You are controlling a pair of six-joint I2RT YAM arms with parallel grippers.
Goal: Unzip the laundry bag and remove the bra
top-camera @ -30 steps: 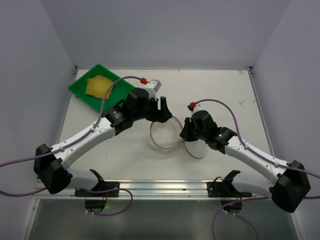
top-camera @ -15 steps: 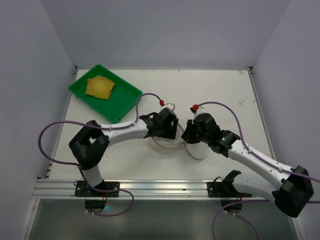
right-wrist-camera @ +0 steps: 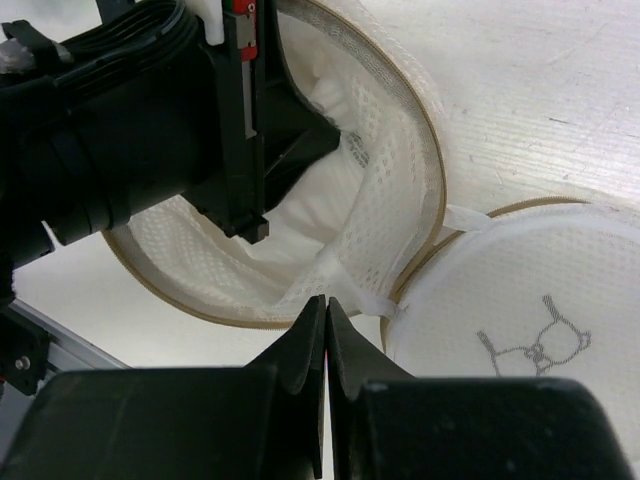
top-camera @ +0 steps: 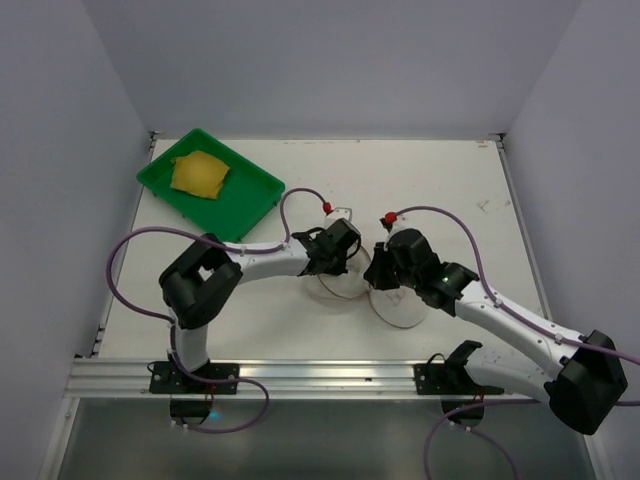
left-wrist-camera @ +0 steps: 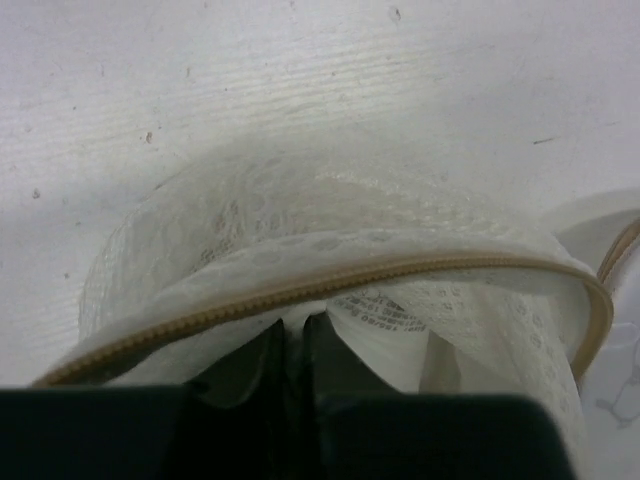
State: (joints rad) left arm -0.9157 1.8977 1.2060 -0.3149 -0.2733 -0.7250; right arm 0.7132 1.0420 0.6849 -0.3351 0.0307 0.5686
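Note:
The laundry bag (top-camera: 345, 285) lies mid-table as an open ring of white mesh with a tan zipper rim (left-wrist-camera: 300, 292). Its round lid (top-camera: 402, 306), bearing a small black mark (right-wrist-camera: 535, 345), is folded out flat to the right. My left gripper (top-camera: 336, 264) reaches into the opening, and its fingertips (left-wrist-camera: 295, 330) are shut on white fabric just inside the rim, beside a printed label (left-wrist-camera: 385, 312). My right gripper (right-wrist-camera: 327, 305) is shut on nothing, above the bag's rim near the lid hinge. A mustard-yellow cloth (top-camera: 200, 175) lies in the green tray.
The green tray (top-camera: 250, 200) sits at the table's far left corner. Purple cables loop over both arms. A metal rail (top-camera: 320, 375) runs along the near table edge, and grey walls close in the left, right and back sides.
My left arm has folded in and its gripper has dropped into the bag's opening and shut. The bag and lid have slid slightly towards the near right. The right gripper has stayed shut.

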